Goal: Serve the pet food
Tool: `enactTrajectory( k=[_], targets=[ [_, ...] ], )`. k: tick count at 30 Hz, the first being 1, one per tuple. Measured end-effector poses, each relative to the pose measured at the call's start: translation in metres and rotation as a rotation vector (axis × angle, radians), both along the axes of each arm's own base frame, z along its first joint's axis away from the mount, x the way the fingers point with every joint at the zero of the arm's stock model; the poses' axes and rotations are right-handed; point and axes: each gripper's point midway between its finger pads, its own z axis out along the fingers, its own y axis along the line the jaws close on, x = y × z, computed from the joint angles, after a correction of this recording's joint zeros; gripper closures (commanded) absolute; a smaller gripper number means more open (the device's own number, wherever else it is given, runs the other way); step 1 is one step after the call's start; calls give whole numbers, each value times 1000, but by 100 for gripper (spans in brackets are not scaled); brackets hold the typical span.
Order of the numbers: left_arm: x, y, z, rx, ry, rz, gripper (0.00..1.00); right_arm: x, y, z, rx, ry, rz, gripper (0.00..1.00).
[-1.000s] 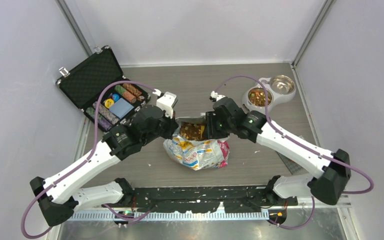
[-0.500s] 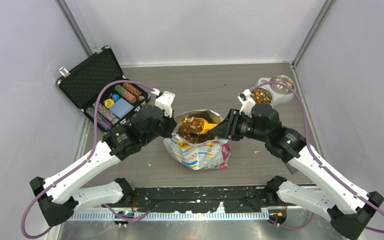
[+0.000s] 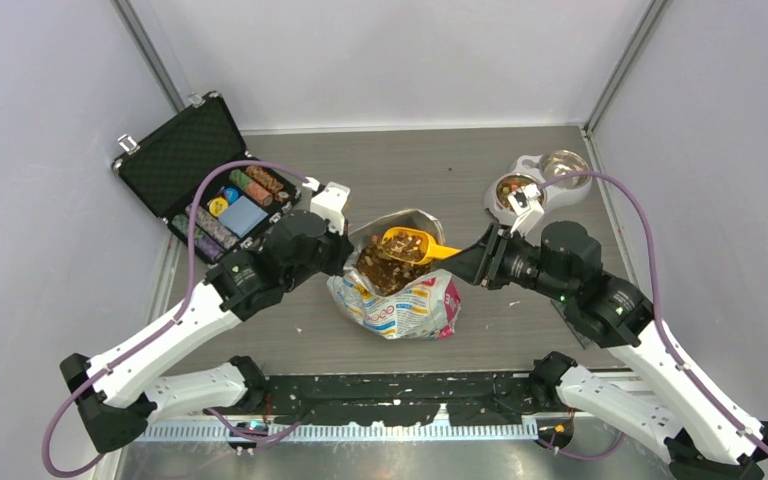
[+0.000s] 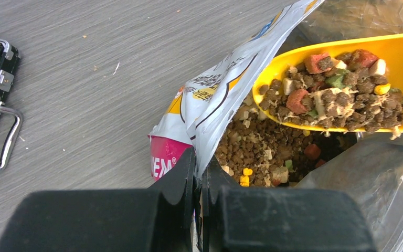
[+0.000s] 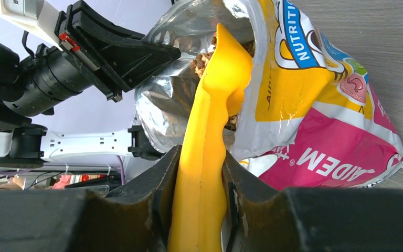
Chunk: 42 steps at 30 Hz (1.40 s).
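The printed foil bag [image 3: 400, 305] lies mid-table with its mouth open, brown pet food [image 4: 262, 152] inside. My left gripper [image 4: 198, 173] is shut on the bag's upper edge [image 4: 225, 94] and holds the mouth open. My right gripper [image 5: 200, 155] is shut on the handle of a yellow scoop [image 5: 210, 131]. The scoop [image 3: 410, 243] hovers level over the bag's mouth, heaped with pet food [image 4: 341, 100]. More pet food [image 3: 512, 188] fills the left well of the double bowl [image 3: 540, 165] at the back right.
An open black case [image 3: 175, 150] of poker chips sits at the back left, close to the left arm. The bowl's right well [image 3: 563, 165] is bare steel. White walls close in the table on three sides.
The right arm has drawn back to the right and lifted the scoop out of the bag, now loaded with pet food. The left arm and the bag have not moved.
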Motion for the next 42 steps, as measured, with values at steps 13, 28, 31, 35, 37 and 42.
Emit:
enactTrajectory(
  k=[13,28,31,35,37,42],
  targets=[
    [-2,1,0,-8,-4,-3,100,6,8,-16,113,66,2,95],
    [-2,1,0,-8,-4,-3,100,13,4,-11,375,109,16,95],
    [-1,1,0,-8,-3,-2,100,14,3,-11,420,118,27,95],
    [0,0,0,-6,-2,-2,100,14,1,-11,470,129,45,95],
    [0,-1,0,-5,-1,-1,100,14,0,-11,485,132,52,95],
    [1,-2,0,-5,3,1,100,12,-2,-7,514,125,76,95]
  ],
)
